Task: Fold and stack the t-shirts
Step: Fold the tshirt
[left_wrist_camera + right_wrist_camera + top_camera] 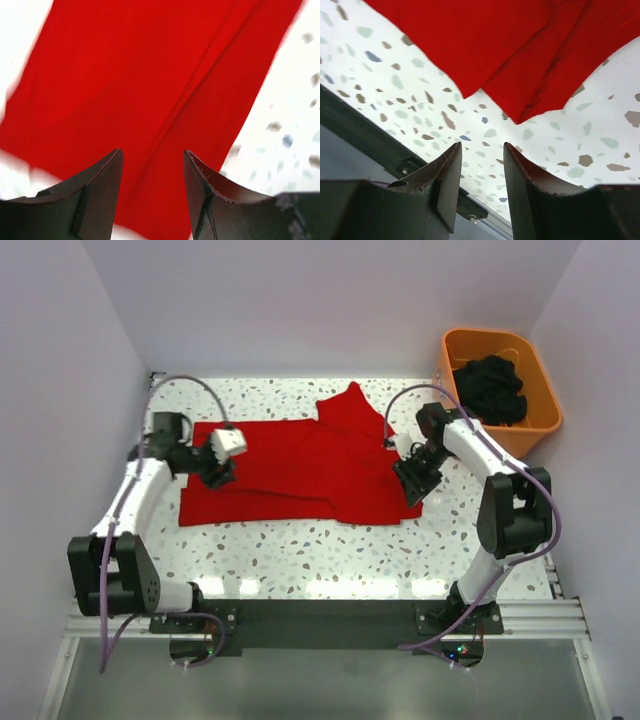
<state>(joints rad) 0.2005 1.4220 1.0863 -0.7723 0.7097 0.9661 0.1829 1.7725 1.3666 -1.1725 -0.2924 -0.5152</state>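
No legible text or markings

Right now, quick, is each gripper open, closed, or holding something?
Left gripper: open, empty, over the plain bright red cloth t-shirt.
Right gripper: open, empty, just off that shirt's corner, over the speckled table.

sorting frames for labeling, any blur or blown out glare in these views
Top external: sharp, with bright glare patches along the near edge of the table. Left wrist: t-shirt smeared by blur, table washed out white. Right wrist: speckles crisp, cloth slightly soft.
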